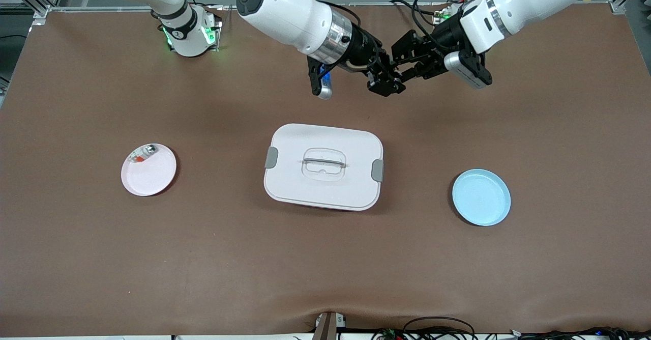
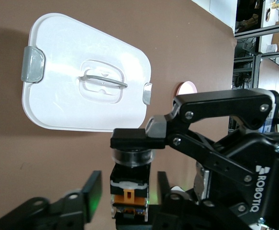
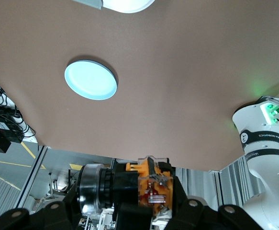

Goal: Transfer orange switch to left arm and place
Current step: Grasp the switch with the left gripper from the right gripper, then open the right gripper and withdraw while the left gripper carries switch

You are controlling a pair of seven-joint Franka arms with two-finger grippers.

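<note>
The orange switch (image 2: 129, 194) is a small black part with orange bands, held up in the air over the table, between the box and the arms' bases. My right gripper (image 1: 387, 81) is shut on it, as its wrist view (image 3: 139, 203) shows with the switch (image 3: 146, 189) between its fingers. My left gripper (image 1: 403, 71) meets it there, open, with one finger (image 2: 90, 194) on each side of the switch and a gap to each. The white box (image 1: 323, 167) sits shut at the table's middle, also in the left wrist view (image 2: 86, 81).
A pink plate (image 1: 148, 169) with a small silvery-clear part (image 1: 142, 154) lies toward the right arm's end. A blue plate (image 1: 481, 197) lies toward the left arm's end and shows in the right wrist view (image 3: 90, 79). The brown mat (image 1: 559, 126) covers the table.
</note>
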